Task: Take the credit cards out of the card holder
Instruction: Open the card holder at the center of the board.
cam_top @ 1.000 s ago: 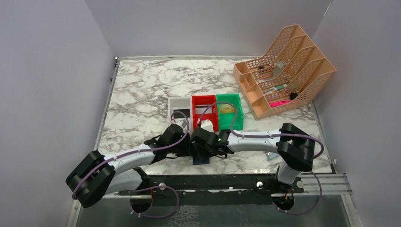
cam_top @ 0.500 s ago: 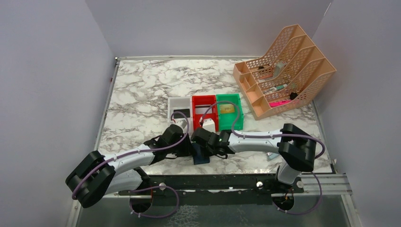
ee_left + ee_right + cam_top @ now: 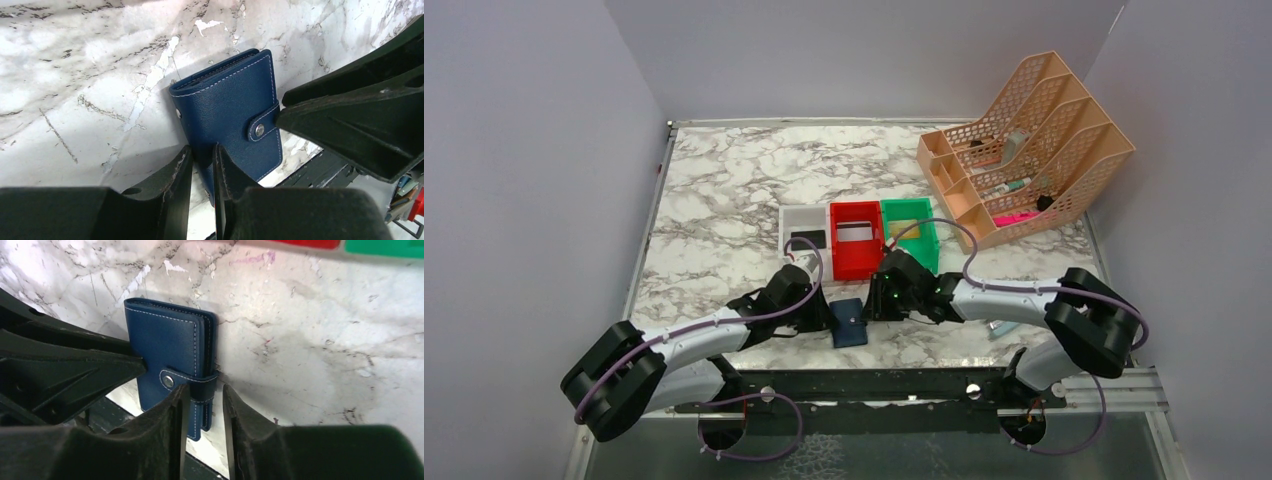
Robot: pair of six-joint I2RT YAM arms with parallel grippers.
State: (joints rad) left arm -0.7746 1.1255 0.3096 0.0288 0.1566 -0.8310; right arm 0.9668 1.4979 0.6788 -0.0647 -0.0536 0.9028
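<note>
The card holder (image 3: 848,322) is a navy wallet lying near the table's front edge, folded shut with its tab snapped (image 3: 258,130). My left gripper (image 3: 827,318) comes at it from the left, and its narrow jaws (image 3: 200,155) are pinched on the holder's near left corner. My right gripper (image 3: 876,303) reaches in from the right. Its fingers (image 3: 205,390) straddle the tab-side edge, with a sliver of table showing beside the right finger (image 3: 231,410). No credit cards show in the holder. A black card (image 3: 806,240) lies in the white bin and a pale one (image 3: 854,233) in the red bin.
The white bin (image 3: 799,217), red bin (image 3: 855,262) and green bin (image 3: 911,222) stand in a row just behind the grippers. A peach mesh organiser (image 3: 1024,150) fills the back right corner. A small silver object (image 3: 999,328) lies by the right arm. The black front rail (image 3: 874,382) is close in front of the holder.
My right gripper has slid to the right off the top of the card holder, which now shows in the top view. Both pairs of jaws have narrowed. The left arm has hardly moved.
</note>
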